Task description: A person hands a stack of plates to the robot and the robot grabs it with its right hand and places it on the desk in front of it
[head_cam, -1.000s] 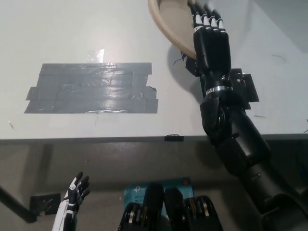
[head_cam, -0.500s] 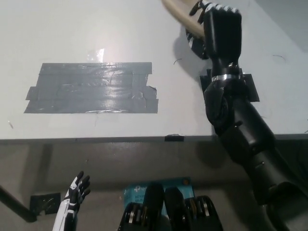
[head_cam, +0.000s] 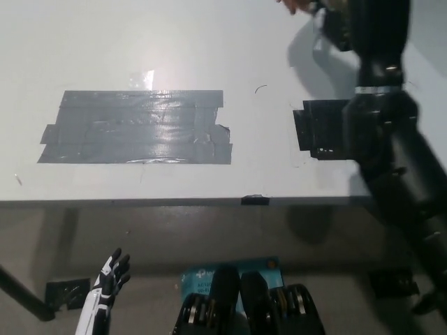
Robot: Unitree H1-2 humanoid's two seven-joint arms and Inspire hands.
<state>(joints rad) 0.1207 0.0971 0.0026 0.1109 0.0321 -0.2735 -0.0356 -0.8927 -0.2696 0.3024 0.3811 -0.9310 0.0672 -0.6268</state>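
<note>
My black right arm reaches from the lower right up to the picture's top right. My right hand point(head_cam: 370, 28) hangs above the white desk point(head_cam: 209, 42), and the top edge cuts off its fingers. A small pale tan shape point(head_cam: 290, 5) shows at the top edge just left of that hand; I cannot tell whether it is a plate rim or a person's fingers. No stack of plates shows otherwise. My white left hand point(head_cam: 108, 286) rests low at the bottom left, below the desk's front edge, fingers apart and holding nothing.
A wide patch of grey tape point(head_cam: 133, 127) lies on the desk's left half. A black tape square point(head_cam: 321, 129) sits on the right, beside my right wrist. A small black mark point(head_cam: 255, 200) sits on the desk's front edge.
My right arm has swung up and to the right. The tan plate it was touching has left the picture at the top. The black tape square is now only partly covered.
</note>
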